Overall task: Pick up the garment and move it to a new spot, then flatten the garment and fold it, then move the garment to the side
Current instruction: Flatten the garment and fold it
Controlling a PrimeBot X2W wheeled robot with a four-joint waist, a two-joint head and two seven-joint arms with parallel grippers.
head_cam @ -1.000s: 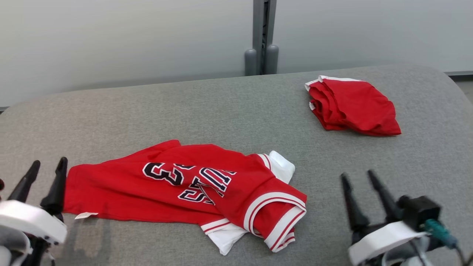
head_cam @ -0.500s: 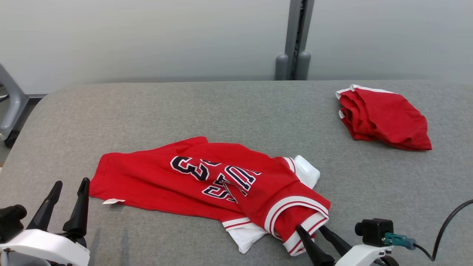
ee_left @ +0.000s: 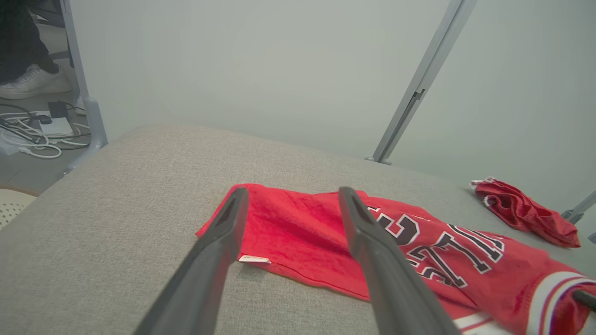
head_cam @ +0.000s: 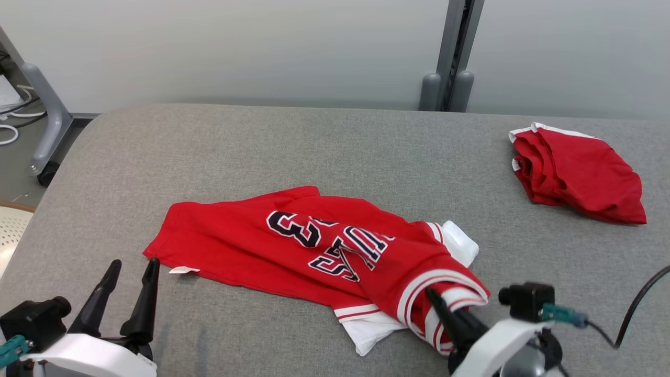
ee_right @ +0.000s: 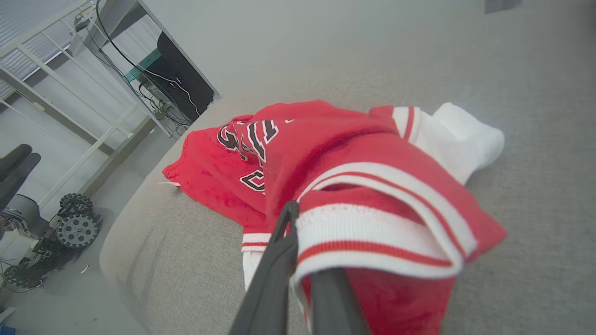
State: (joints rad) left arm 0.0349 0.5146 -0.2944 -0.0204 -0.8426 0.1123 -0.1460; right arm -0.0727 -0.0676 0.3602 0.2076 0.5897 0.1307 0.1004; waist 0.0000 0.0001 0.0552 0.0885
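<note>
The garment [head_cam: 314,246] is a red jersey with dark lettering and white-and-red striped trim, lying crumpled on the grey padded table [head_cam: 261,146]. My right gripper [head_cam: 437,301] is shut on the striped trim at the jersey's near right corner, and the fabric bunches up over its fingers. In the right wrist view, the trim of the garment [ee_right: 326,153] folds over my right gripper [ee_right: 298,218]. My left gripper [head_cam: 133,264] stands open just short of the jersey's left hem. In the left wrist view, the garment [ee_left: 298,232] lies between and beyond the fingers of my left gripper [ee_left: 293,193].
A second red cloth [head_cam: 576,173] lies bunched at the far right of the table. A grey post [head_cam: 453,52] stands behind the table against the pale wall. Off the table's left edge are cables [ee_left: 28,139], a person's shoe [ee_left: 32,81] and a wheeled base [ee_right: 74,228].
The camera has turned, shifting the whole picture. My right gripper moved left onto the jersey's striped trim and shut on it, bunching the fabric. My left gripper stays open.
</note>
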